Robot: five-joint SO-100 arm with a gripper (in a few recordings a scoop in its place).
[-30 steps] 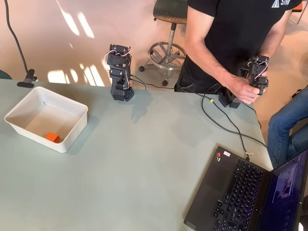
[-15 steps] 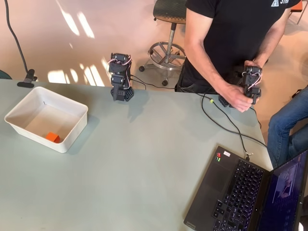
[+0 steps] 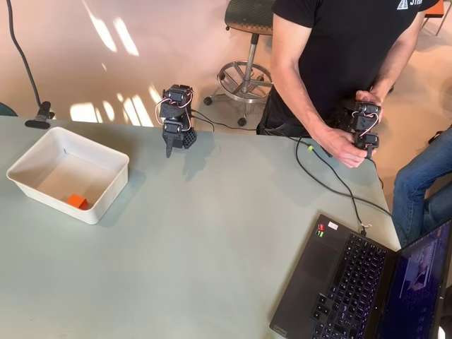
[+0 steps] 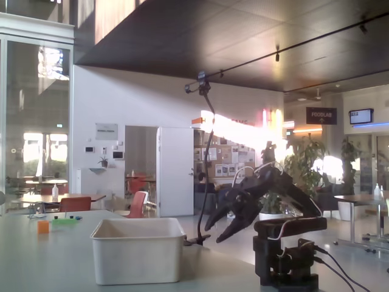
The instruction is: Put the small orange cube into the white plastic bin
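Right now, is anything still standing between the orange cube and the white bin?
No. The small orange cube already lies inside the white plastic bin, near its front wall. The gripper is folded back by the arm's base, apart from the bin.

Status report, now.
Gripper empty, fingers slightly apart, folded near its base. Orange cube lying inside white bin. Nothing in the way.

In the fixed view, a dark hanging sign (image 4: 321, 115) at the upper right reads "FOODLAB". In the overhead view, white letters "STR" show on the person's black shirt (image 3: 412, 4) at the top right edge, cut off by the frame.
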